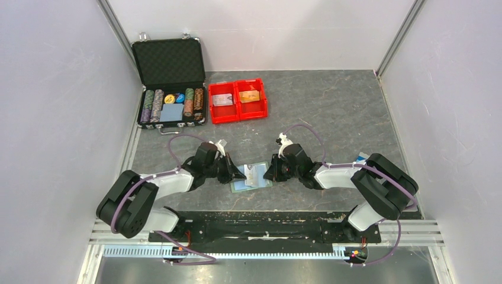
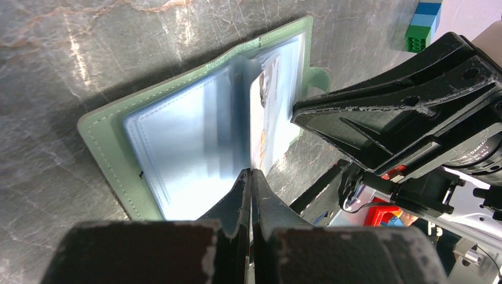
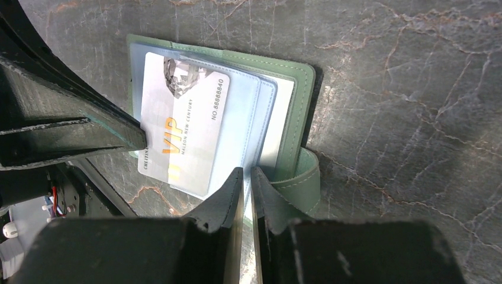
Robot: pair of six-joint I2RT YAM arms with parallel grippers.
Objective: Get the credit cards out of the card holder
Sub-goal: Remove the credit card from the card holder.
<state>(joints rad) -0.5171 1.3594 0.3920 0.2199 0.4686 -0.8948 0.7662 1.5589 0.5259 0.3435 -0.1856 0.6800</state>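
Observation:
The grey-green card holder (image 1: 253,180) lies open on the table between my two grippers, its pale blue pockets up. It also shows in the left wrist view (image 2: 106,148) and the right wrist view (image 3: 299,100). A whitish-grey card (image 3: 183,127) printed "VIP" sticks partly out of a pocket, and it shows in the left wrist view too (image 2: 272,118). My left gripper (image 2: 250,173) is shut on that card's edge. My right gripper (image 3: 246,171) is shut on the edge of a clear pocket leaf beside the strap. An orange card (image 1: 250,96) lies in the red bin.
A red two-compartment bin (image 1: 236,102) stands at the back, with a whitish card (image 1: 222,99) in its left half. An open black poker-chip case (image 1: 169,83) sits to its left. Small blue and green blocks (image 2: 423,23) lie near the right arm. Walls close both sides.

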